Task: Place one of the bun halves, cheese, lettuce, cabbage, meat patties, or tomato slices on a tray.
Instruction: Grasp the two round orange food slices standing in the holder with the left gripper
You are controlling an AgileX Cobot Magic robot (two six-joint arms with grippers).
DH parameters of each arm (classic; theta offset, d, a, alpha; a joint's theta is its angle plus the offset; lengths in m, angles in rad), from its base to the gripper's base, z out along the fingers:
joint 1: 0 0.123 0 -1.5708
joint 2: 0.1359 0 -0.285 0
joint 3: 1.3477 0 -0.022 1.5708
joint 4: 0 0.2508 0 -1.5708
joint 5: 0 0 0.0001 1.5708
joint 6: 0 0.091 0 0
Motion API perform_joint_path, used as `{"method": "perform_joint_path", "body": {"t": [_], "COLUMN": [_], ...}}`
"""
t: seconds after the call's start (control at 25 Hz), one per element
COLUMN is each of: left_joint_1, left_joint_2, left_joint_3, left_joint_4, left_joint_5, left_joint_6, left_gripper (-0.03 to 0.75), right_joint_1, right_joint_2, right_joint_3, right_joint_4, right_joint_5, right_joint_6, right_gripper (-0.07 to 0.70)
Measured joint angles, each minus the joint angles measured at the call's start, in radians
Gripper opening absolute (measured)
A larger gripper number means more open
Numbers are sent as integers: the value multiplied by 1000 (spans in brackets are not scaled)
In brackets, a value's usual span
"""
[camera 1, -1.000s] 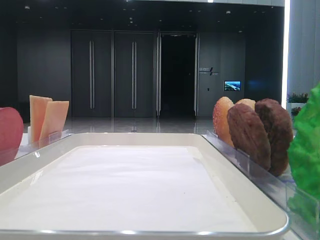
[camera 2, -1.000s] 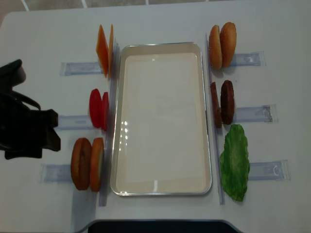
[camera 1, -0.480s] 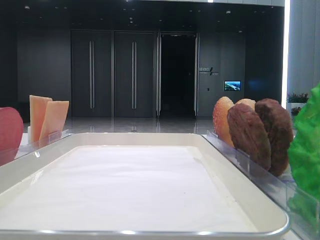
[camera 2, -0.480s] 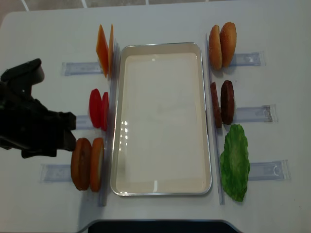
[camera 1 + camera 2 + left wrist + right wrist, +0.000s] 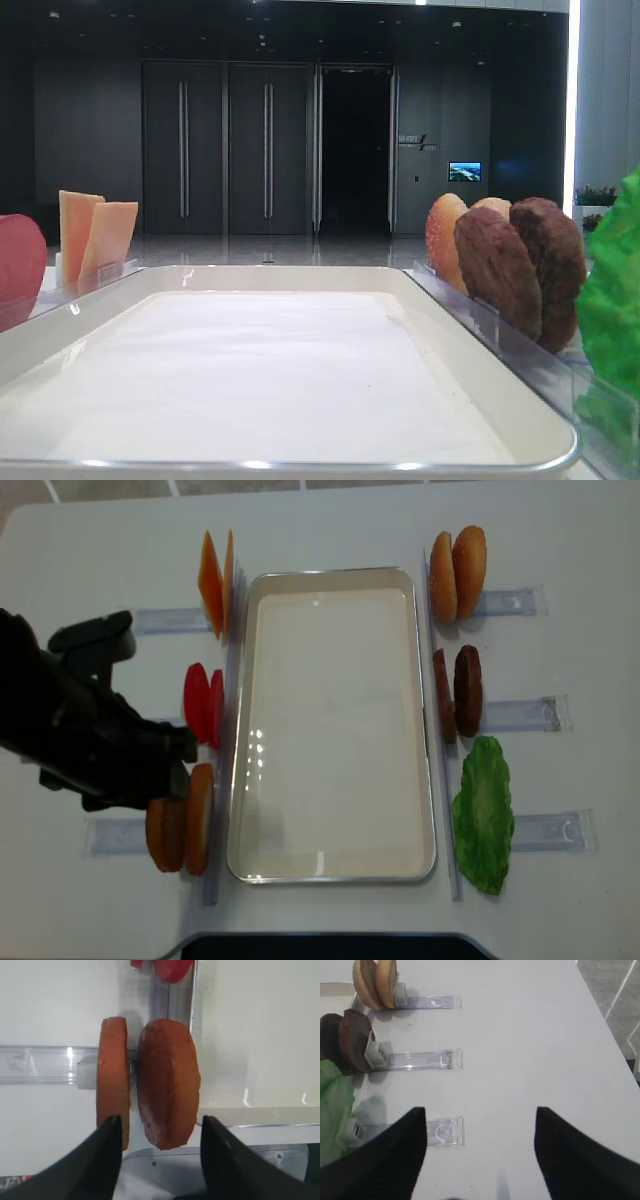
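Straddling the bun halves [image 5: 147, 1087], the left hand [image 5: 159, 1152] gapes beside the tray [image 5: 260, 1116] rim.

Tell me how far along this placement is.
Nothing is placed yet: the tray holds only its liner. The open left end effector hangs over the bun halves in their holder, gripping nothing. Grasping, carrying and setting down remain.

white tray [image 5: 330, 578], orange cheese [image 5: 214, 580], red tomato slices [image 5: 203, 704], golden-brown bun halves [image 5: 457, 572], dark brown meat patties [image 5: 458, 692], bright green lettuce [image 5: 484, 813], black left gripper [image 5: 159, 1147]
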Motion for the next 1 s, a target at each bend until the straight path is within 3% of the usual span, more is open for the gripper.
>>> {"method": "perform_joint_path", "body": {"t": [0.24, 0.72, 1.0], "left_joint_1": [-104, -111, -111], "left_joint_2": [67, 174, 218], "left_joint_3": [0, -1, -1], "left_joint_4": [74, 99, 102], "left_joint_5": [-21, -102, -118], "left_joint_6": [-112, -138, -139], "left_gripper": [391, 391, 391], "right_joint_1": [0, 0, 0], "right_joint_2": [0, 0, 0], "right_joint_3": [0, 0, 0], "right_joint_4": [0, 0, 0], "right_joint_5": [0, 0, 0], "right_joint_6": [0, 0, 0], "right_gripper": [470, 470, 470]}}
